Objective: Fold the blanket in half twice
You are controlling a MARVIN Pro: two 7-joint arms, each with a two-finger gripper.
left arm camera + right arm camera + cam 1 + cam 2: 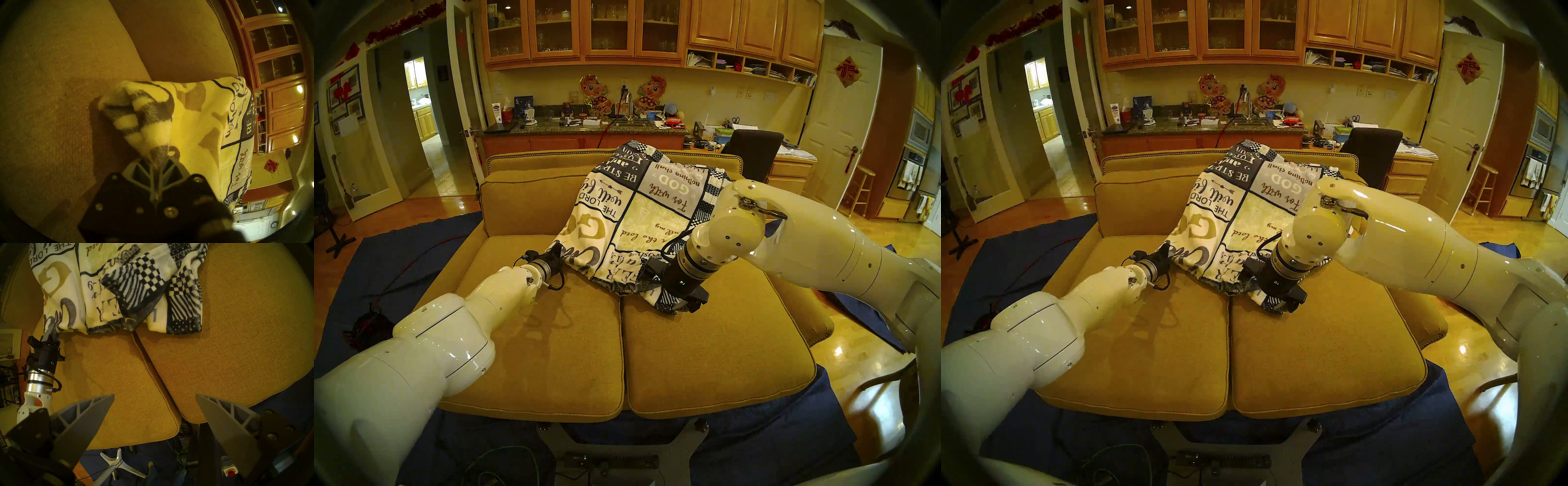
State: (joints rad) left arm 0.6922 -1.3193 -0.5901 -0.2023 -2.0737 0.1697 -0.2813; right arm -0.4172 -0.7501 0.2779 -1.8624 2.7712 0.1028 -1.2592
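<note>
Two arms face you over the mustard fabric sofa [704, 356]. Your left gripper [157, 155] is pinched tight on the near-left corner of the plush cream fleece blanket [639, 210], which drapes from the sofa back onto the seat. Your right gripper [153, 403] hangs spread wide above the seat, holding nothing.

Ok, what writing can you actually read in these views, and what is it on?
All on the blanket, upside down in the head view:
"THE LORD"
"BE STR...", cut off by a fold
"For with GOD nothing shall..."
"PROVERBS 3:5", faint
"GO" in big tan letters, rest folded under
"6-", "...ER" in the right wrist view, partial
Red diamond sign on the door: one Chinese character, too small to read.
Bottle on the counter: label too small to read.
</note>
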